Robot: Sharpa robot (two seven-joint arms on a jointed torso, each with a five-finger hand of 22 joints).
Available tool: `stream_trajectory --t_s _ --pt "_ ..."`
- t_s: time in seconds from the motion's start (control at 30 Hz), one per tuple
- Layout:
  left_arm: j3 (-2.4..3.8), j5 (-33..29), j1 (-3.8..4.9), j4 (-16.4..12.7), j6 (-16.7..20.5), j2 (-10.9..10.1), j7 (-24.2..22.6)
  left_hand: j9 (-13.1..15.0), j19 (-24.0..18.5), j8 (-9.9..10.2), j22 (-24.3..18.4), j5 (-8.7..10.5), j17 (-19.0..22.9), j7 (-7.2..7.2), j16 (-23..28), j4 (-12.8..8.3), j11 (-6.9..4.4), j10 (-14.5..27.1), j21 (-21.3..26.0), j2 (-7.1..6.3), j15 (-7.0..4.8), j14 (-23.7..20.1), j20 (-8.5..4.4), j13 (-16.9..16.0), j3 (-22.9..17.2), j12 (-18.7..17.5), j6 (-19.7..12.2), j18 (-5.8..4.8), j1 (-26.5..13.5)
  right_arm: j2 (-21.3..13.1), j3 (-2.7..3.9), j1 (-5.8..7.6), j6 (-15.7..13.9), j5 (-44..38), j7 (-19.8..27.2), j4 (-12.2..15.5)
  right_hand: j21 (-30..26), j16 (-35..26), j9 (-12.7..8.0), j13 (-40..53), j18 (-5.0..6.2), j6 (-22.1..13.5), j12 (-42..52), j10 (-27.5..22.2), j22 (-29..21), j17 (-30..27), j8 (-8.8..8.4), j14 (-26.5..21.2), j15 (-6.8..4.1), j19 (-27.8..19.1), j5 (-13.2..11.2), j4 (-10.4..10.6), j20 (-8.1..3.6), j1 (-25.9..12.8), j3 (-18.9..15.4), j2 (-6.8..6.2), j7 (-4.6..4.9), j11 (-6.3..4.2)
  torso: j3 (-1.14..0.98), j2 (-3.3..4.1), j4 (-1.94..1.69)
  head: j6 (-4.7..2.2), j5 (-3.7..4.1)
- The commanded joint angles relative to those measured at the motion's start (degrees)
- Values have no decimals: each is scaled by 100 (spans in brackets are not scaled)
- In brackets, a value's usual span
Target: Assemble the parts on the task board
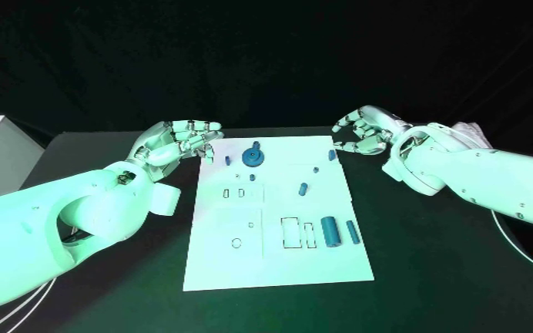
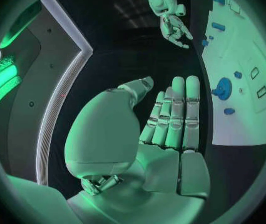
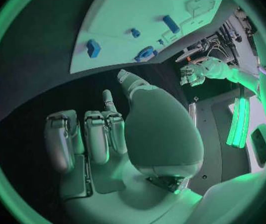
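Note:
The white task board [image 1: 278, 260] lies in the middle of the table. Near its far edge sits a blue round disc with a knob [image 1: 253, 153], also visible in the wrist views [image 2: 222, 88] [image 3: 147, 53]. Small blue pieces [image 1: 302, 189] are scattered over the far half. A thick blue cylinder [image 1: 330, 230] and a slimmer one [image 1: 353, 232] lie on the right side beside two empty rectangular slots [image 1: 289, 233]. My left hand [image 1: 178, 142] [image 2: 170, 119] hovers by the board's far left corner, fingers straight and empty. My right hand [image 1: 364, 132] [image 3: 102, 134] hovers off the far right corner, fingers loosely bent, holding nothing.
The black table [image 1: 444, 271] surrounds the board on both sides and at the front. Two small slots [image 1: 233, 193] and a round hole [image 1: 236, 242] mark the board's left half. A pale box edge [image 1: 11, 148] stands at the table's far left.

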State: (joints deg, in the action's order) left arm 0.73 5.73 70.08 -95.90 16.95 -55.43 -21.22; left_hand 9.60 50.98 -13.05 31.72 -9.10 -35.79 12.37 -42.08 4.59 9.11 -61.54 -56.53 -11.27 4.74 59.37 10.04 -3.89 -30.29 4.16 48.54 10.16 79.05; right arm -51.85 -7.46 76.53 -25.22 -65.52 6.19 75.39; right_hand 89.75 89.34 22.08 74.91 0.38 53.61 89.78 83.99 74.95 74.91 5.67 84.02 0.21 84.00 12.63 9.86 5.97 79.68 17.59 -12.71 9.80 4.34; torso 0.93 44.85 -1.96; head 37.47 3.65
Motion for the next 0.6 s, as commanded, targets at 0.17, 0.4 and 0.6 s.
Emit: stream_trajectory --t_s 0.17,0.4,0.6 --pt "3 21 3 8 -107 20 -51 8 -56 21 8 22 -2 76 -17 -14 0 27 -26 31 -6 -53 -1 -8 -35 21 -53 42 -37 111 -6 -96 381 -143 200 -279 25 20 -12 1473 -38 -61 -24 559 1505 1355 -49 562 44 600 -10 -70 60 108 25 -11 -7 57 7 5 -13 47 0" --pt "3 21 3 18 -110 21 -50 8 -56 21 8 22 -2 76 -17 -14 0 27 -26 31 -6 -53 -1 -8 -35 21 -53 42 -37 195 -11 -173 473 -174 149 -434 25 19 -15 1471 -38 -68 -27 556 1505 1352 -57 561 46 600 20 -71 62 116 35 -4 -3 60 18 3 -20 97 -17" --pt "3 21 2 20 -109 12 -49 8 -56 21 8 22 -2 76 -17 -14 0 27 -26 31 -6 -53 -1 -8 -35 21 -53 42 -37 275 -12 -227 486 -184 90 -525 25 21 -16 1479 -38 -68 -17 565 1505 1359 -58 563 47 600 25 -66 62 108 35 -1 -1 61 17 -2 5 118 -32"
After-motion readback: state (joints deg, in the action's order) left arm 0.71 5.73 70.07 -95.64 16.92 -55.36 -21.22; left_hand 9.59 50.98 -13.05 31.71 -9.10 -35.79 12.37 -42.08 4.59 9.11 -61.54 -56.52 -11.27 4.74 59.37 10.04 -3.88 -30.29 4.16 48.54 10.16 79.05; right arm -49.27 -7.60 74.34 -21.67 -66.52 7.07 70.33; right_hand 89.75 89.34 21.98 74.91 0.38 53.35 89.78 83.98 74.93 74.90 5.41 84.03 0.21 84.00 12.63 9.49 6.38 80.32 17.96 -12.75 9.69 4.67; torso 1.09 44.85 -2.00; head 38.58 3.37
